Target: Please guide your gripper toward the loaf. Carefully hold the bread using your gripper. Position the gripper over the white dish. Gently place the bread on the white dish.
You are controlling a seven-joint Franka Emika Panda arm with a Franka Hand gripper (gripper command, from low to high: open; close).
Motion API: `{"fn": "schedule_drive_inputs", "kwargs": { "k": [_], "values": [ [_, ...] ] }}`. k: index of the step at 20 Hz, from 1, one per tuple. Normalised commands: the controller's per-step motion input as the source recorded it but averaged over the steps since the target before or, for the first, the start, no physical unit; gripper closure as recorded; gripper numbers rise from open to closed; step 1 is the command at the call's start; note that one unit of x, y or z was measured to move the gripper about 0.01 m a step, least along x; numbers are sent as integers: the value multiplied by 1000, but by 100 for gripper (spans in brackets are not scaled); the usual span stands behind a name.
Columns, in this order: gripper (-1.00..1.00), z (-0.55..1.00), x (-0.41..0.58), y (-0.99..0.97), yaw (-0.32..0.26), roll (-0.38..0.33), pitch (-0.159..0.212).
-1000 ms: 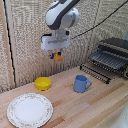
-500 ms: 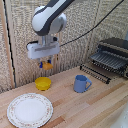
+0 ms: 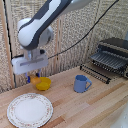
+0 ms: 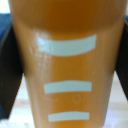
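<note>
Since the earlier frames the bulky white robot arm has swung from between the yellow bowl and the blue mug toward the exterior view's left and come lower, so its white boxy gripper [image 3: 33, 78] with two short dark blue fingers now hangs just beside and slightly above the small round yellow bowl [image 3: 43, 83], on the side away from the mug. The small orange-brown oblong toy loaf [image 4: 65, 65] has travelled with it: in the wrist view it fills almost the whole picture, pale stripes across its face, with a dark finger [image 4: 11, 70] pressed against each long side. The gripper is therefore closed on the bread. In the exterior view an orange chunk of it shows between the fingers.

The large round flat white plate [image 3: 29, 110] with the faint speckled rim lies on the wooden tabletop [image 3: 95, 107], nearer the camera than the yellow bowl and empty. The blue ceramic mug [image 3: 80, 83] stands well apart from the bowl, toward the exterior view's right, and the black wire rack [image 3: 107, 62] sits beyond it.

By my reading, grasp and lift are done and the carry is most of the way along. The gripper is not yet over the plate; it seems to need a further shift toward the camera before lowering and releasing.
</note>
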Motion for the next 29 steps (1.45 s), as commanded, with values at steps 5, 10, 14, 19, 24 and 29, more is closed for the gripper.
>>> {"fn": "schedule_drive_inputs", "kwargs": {
  "k": [5, 10, 14, 19, 24, 29],
  "values": [
    [100, -538, -217, 570, 26, -65, 0],
    [100, -220, -296, 53, 28, -75, -5],
    [100, 0, -18, -18, 39, -102, -29],
    [-100, 55, 95, -43, 54, -28, -87],
    [-100, 275, 224, -43, 48, 0, -48],
    [-100, 863, 165, -112, 2, 89, 29]
  ]
}}
